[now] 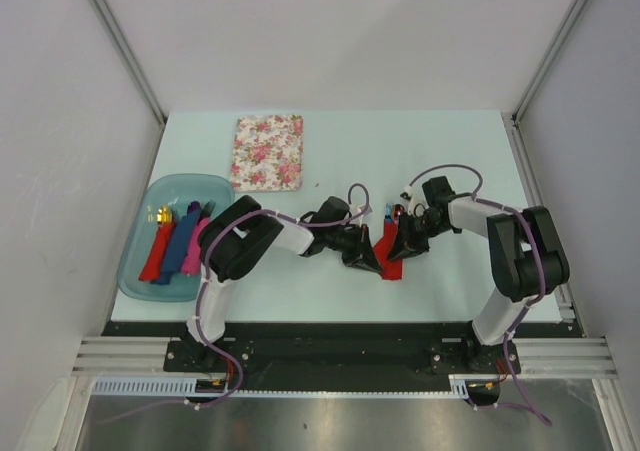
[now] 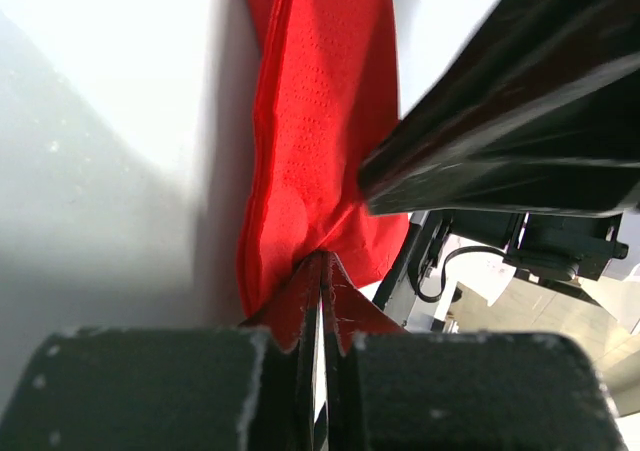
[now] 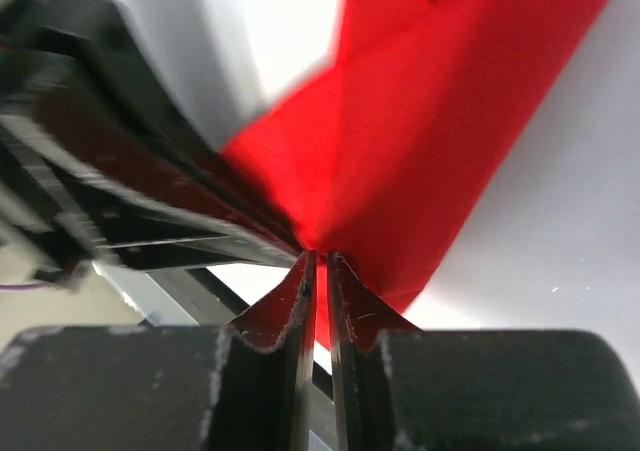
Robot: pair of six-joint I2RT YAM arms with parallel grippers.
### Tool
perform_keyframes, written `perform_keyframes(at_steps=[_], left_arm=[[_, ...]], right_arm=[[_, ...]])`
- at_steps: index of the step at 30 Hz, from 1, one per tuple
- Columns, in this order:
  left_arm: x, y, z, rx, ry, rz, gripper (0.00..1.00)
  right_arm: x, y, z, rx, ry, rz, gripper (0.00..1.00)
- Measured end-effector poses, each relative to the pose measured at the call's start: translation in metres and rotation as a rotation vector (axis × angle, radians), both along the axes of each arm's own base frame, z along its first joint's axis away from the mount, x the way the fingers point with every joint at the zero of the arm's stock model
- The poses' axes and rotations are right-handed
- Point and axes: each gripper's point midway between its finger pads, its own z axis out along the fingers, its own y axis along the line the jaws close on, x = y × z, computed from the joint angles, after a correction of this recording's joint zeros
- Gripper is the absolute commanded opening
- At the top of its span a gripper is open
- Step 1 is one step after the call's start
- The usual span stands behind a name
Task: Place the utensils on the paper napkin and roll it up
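Top external view: the red paper napkin (image 1: pixel 391 259) lies on the desk (image 1: pixel 450 161) between both arms, with the utensils (image 1: pixel 392 211), a blue fork and a spoon, protruding from its far end. Left wrist view: the left tool (image 2: pixel 322 271) is clenched on a near fold of the napkin. Right wrist view: the right tool (image 3: pixel 318 266) pinches the opposite fold, jaws almost together. Step in hand, as judged: rolling, with the utensils already placed. The next move calls for letting go of the gripped paper with the left tool, without tearing it or dragging the utensils out.
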Motion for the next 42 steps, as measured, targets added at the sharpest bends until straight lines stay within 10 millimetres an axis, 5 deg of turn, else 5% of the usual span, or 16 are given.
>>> perform_keyframes(at_steps=[2,8,17,20,28,42], left_arm=[[0.000,0.000,0.001,0.000,-0.001,0.001,0.06],[0.008,0.006,0.008,0.012,-0.044,0.005,0.36],[0.108,0.010,0.055,0.010,-0.269,0.131,0.52],[0.123,0.004,0.061,0.006,-0.312,0.141,0.56],[0.097,-0.005,0.020,0.085,-0.236,0.078,0.57],[0.093,-0.017,0.015,0.168,-0.262,0.071,0.47]], right_arm=[[-0.008,-0.001,-0.009,-0.008,0.036,0.002,0.12],[-0.009,0.001,-0.013,0.024,0.080,-0.005,0.12],[-0.009,0.003,-0.013,0.044,0.095,-0.009,0.12],[-0.009,0.003,-0.013,0.044,0.095,-0.009,0.12],[-0.009,0.003,-0.014,0.045,0.095,-0.009,0.13],[-0.009,0.003,-0.013,0.046,0.095,-0.009,0.13]])
